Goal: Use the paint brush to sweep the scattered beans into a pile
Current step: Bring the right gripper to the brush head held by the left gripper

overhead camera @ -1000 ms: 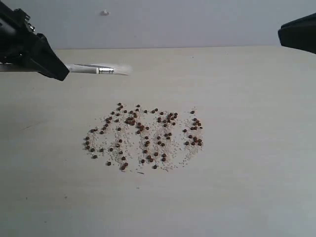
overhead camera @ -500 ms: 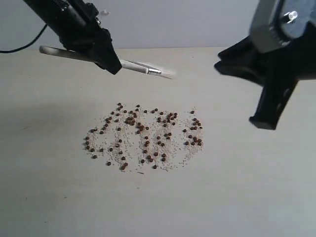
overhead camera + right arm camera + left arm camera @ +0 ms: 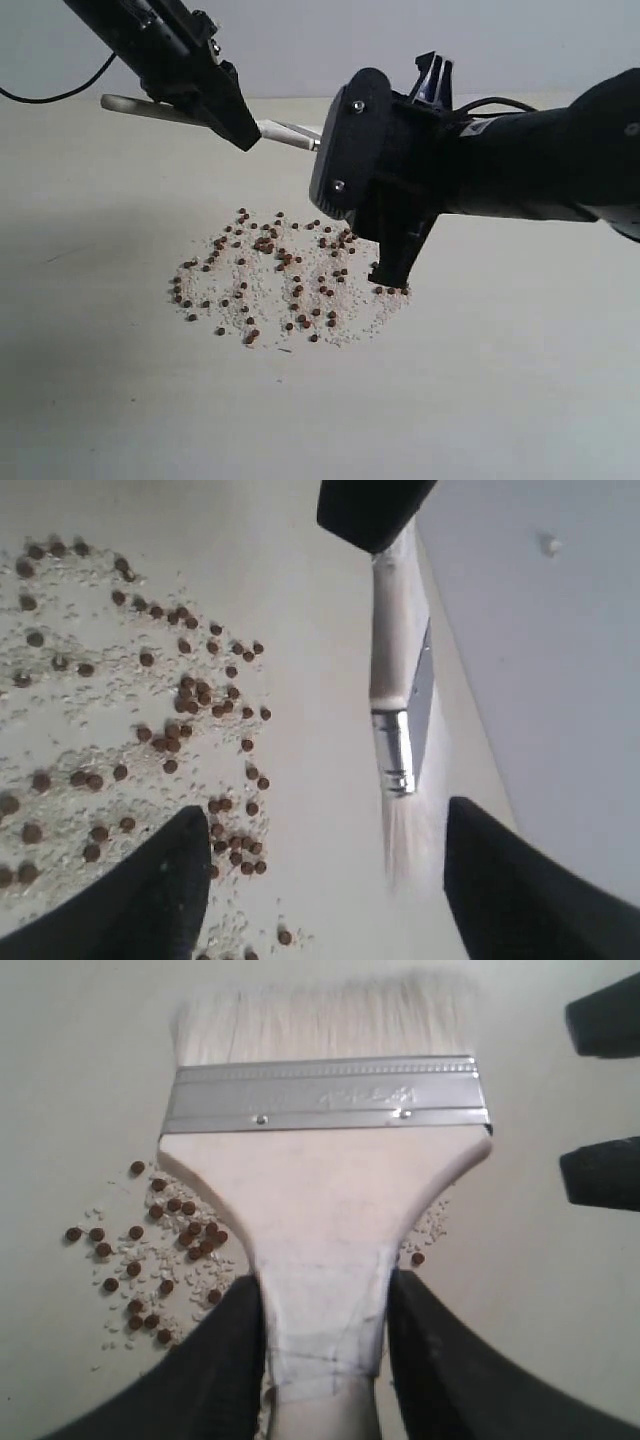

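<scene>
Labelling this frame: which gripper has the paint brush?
The left gripper clamps the paint brush by its handle; the right gripper is open, gripping nothing.

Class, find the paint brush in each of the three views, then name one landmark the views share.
Exterior view: paint brush in the upper middle of the picture.
Left wrist view: paint brush flat-on, filling the middle.
Right wrist view: paint brush edge-on, beside the beans.
Shared landmark: the beans.
</scene>
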Controlling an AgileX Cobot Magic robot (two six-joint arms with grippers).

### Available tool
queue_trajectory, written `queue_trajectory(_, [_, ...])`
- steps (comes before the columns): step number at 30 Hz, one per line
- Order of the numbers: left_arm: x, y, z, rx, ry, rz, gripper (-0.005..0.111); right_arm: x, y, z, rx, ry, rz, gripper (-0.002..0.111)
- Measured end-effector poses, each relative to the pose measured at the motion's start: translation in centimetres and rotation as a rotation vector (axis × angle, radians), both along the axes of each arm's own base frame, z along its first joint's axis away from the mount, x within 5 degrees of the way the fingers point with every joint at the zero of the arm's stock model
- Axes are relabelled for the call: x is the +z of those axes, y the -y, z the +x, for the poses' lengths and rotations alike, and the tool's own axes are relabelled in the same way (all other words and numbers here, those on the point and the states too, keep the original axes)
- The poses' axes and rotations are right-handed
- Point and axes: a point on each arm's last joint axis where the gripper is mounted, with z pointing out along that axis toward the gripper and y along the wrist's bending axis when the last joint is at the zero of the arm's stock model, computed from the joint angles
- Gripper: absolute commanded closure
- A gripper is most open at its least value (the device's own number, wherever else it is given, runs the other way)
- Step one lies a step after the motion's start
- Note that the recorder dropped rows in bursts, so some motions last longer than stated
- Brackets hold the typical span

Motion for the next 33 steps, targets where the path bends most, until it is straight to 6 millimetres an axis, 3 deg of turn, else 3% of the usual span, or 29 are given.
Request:
queue_trajectory(13, [0.0, 0.0, 0.0, -0.013, 0.008, 0.0, 0.107, 0.5, -2.5, 3.3, -0.074, 0.04, 0.064, 0.045])
queue_trajectory(21, [0.0, 0.0, 0.0, -0.019, 0.012, 0.0, 0.107, -0.9, -3.0, 4.0, -0.082, 0.017, 0.041, 0.046])
queue_trajectory(33, [0.0, 0.0, 0.0, -0.029, 0.018, 0.001, 0.107, -0.8, -2.9, 4.4, -0.109, 0.065, 0.039, 0.048])
